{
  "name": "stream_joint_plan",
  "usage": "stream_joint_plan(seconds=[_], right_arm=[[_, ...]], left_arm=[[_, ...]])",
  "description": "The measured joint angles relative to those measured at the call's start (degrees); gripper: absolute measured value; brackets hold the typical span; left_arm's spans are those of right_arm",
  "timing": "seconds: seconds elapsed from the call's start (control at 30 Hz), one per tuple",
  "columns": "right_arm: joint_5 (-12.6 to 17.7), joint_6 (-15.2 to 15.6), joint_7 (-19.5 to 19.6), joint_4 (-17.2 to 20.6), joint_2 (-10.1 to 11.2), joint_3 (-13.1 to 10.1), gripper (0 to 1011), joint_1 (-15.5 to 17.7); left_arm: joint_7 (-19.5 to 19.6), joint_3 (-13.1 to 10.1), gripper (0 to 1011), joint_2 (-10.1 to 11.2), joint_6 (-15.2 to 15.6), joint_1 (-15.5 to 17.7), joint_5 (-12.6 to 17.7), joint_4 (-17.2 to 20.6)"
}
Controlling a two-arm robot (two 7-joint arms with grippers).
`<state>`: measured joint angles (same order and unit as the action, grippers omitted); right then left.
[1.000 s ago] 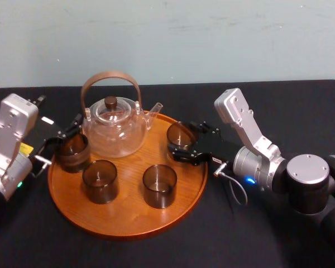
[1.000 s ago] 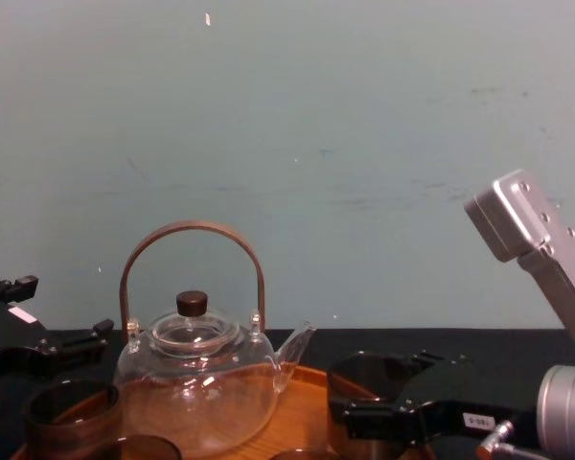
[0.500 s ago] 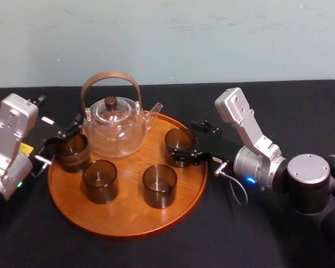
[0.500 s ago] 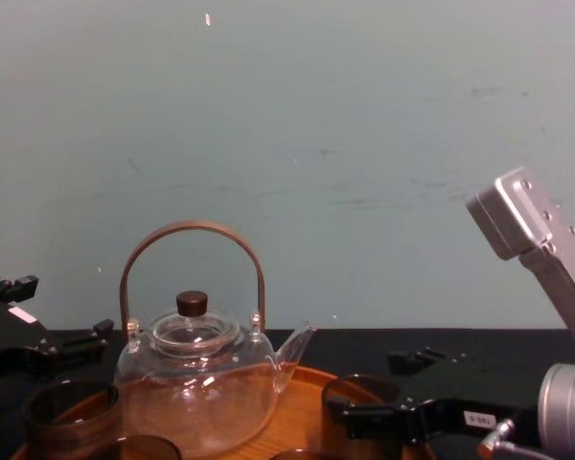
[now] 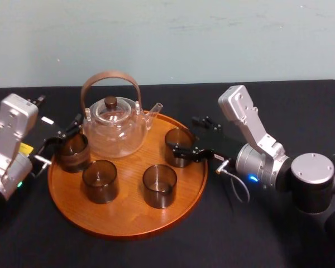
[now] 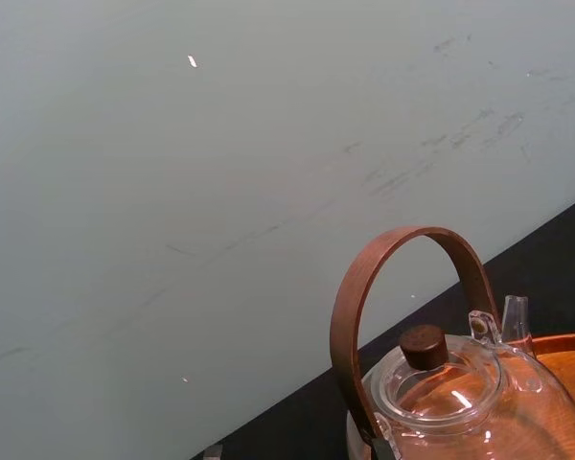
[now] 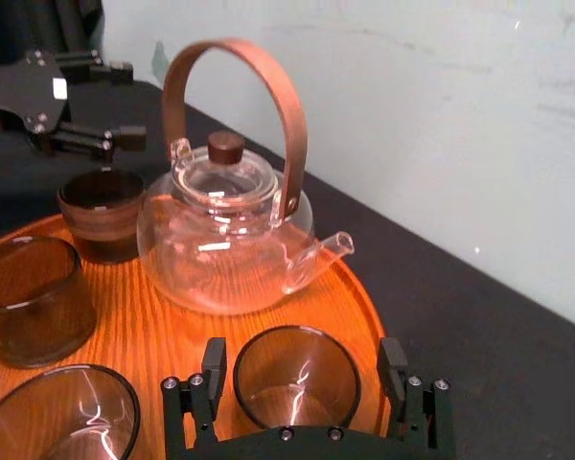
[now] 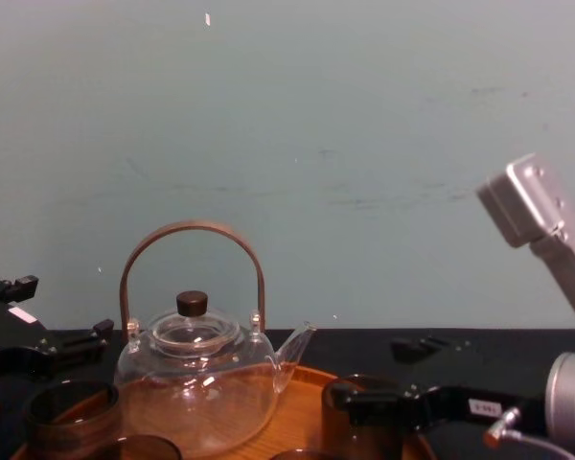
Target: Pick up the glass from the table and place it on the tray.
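The round wooden tray [image 5: 128, 215] lies on the black table [image 5: 156, 254] and holds a glass teapot [image 5: 113, 128] and several brown glasses. One glass [image 5: 178, 146] stands upright on the tray's right side, by the rim. My right gripper [image 5: 185, 134] is open, one finger on each side of that glass with a small gap to it; the right wrist view shows the glass [image 7: 297, 376] between the spread fingers [image 7: 214, 369]. My left gripper [image 5: 64, 131] rests open at the tray's left edge, behind a darker glass [image 5: 72, 152].
Two more glasses [image 5: 100, 180] [image 5: 159, 185] stand at the tray's front. The teapot [image 8: 196, 383] with its tall brown handle sits at the back of the tray. Bare black cloth lies in front of and to the right of the tray. A pale wall rises behind.
My right gripper lowered the glass onto the tray, opened its fingers and rose a little. The left arm has not moved.
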<state>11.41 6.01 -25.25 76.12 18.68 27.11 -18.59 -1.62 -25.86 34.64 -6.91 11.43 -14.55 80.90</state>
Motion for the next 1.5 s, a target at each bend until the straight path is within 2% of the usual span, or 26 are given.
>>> stream_joint_plan(seconds=[0.37, 0.53, 0.77, 0.93, 1.1, 1.27, 1.5], right_arm=[[2.3, -1.1, -0.4, 5.9, 2.1, -2.5, 1002, 2.4], [4.1, -2.0, -0.7, 9.3, 4.0, -4.1, 1002, 4.7], [6.4, -3.8, -0.3, 11.6, 6.7, -7.3, 1002, 7.9], [7.9, -5.0, 0.4, 11.8, 8.6, -10.0, 1002, 10.3], [8.8, -6.0, 1.0, 11.4, 9.3, -12.0, 1002, 11.7], [8.7, -7.0, 2.4, 10.0, 9.3, -13.2, 1002, 12.3], [7.0, -7.2, 4.7, 7.3, 8.3, -14.4, 1002, 12.4]], left_arm=[[0.0, 0.0, 1001, 0.0, 0.0, 0.0, 0.0, 0.0], [0.0, 0.0, 1001, 0.0, 0.0, 0.0, 0.0, 0.0], [0.0, 0.0, 1001, 0.0, 0.0, 0.0, 0.0, 0.0], [0.0, 0.0, 1001, 0.0, 0.0, 0.0, 0.0, 0.0], [0.0, 0.0, 1001, 0.0, 0.0, 0.0, 0.0, 0.0], [0.0, 0.0, 1001, 0.0, 0.0, 0.0, 0.0, 0.0], [0.0, 0.0, 1001, 0.0, 0.0, 0.0, 0.0, 0.0]])
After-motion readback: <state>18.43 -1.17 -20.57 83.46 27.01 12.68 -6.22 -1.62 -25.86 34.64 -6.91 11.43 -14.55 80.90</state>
